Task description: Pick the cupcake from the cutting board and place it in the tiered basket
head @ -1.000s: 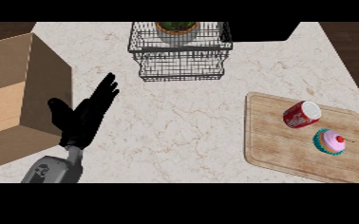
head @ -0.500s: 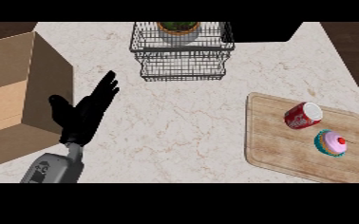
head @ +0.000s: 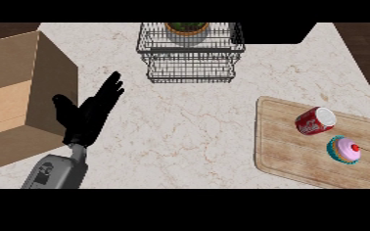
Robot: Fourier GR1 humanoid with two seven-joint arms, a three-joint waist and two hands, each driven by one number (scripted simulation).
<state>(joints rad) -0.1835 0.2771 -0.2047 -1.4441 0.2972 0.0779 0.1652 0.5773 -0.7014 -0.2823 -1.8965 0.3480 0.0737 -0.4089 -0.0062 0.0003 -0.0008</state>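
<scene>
in the head view the cupcake [head: 345, 150], pink frosting with a red cherry in a teal wrapper, stood on the cutting board [head: 283, 144] just beside a red can [head: 315, 121], well apart from the tiered basket [head: 192, 69]; the left hand [head: 86, 117] rested by a box [head: 33, 90], fingers straight, holding nothing

Lighting: bright, even, diffuse; pale marble counter [head: 195, 127] uniformly lit edge to edge. Shade: cardboard box [head: 54, 78], inner wall darker than its floor; tiered basket [head: 189, 68], wires dark against the counter, denser tone where the 2 tiers overlap. Cutting board [head: 282, 142]: flat warm tone, evenly lit across its surface.
</scene>
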